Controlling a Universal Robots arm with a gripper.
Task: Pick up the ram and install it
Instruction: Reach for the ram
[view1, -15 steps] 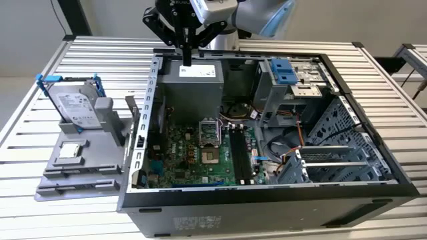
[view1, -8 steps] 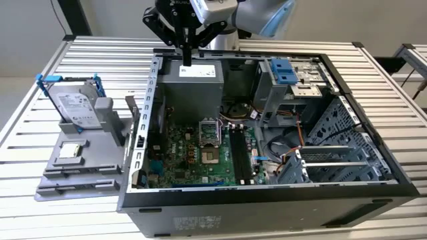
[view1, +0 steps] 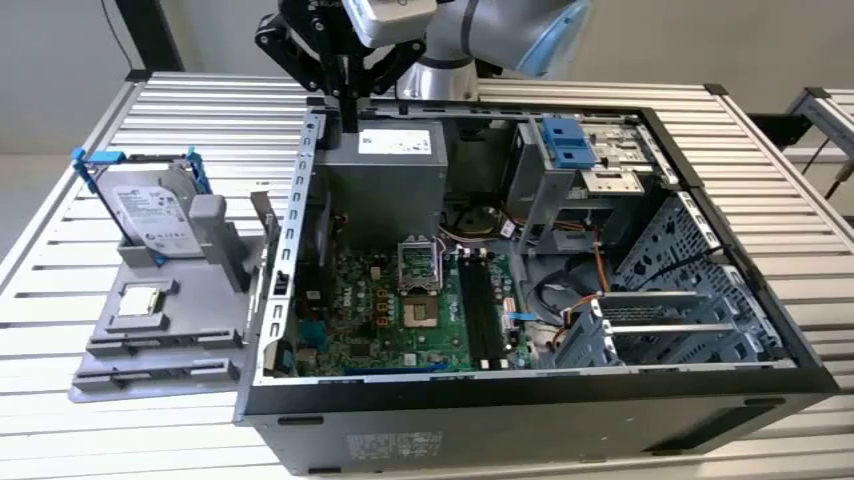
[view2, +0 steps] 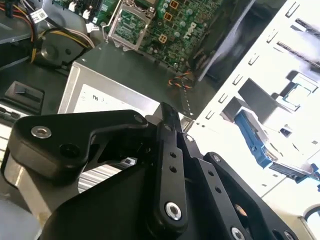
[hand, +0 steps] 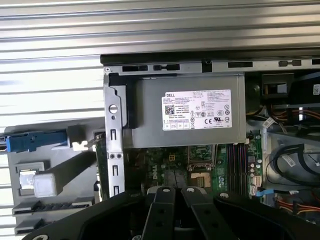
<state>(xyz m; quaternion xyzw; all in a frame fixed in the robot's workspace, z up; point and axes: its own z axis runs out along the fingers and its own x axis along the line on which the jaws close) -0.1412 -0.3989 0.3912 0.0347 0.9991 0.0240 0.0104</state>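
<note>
White slatted table (view1: 80, 150), plain grey wall behind. Open PC case (view1: 534, 420) lay on its side, grey fixture (view1: 160, 350) with hard drive (view1: 154, 215) at the exterior view's left. Gripper (view1: 350, 118) hung over the case's far wall, fingers pinched together, nothing seen between them. First wrist view gave the power supply (hand: 190, 110) top-down; second wrist view caught the CPU socket (view2: 127, 25). Ram (view1: 263, 225): looked like the thin dark sliver standing at the fixture's edge, just beside the case wall, seen edge-on; long axis unclear.
</note>
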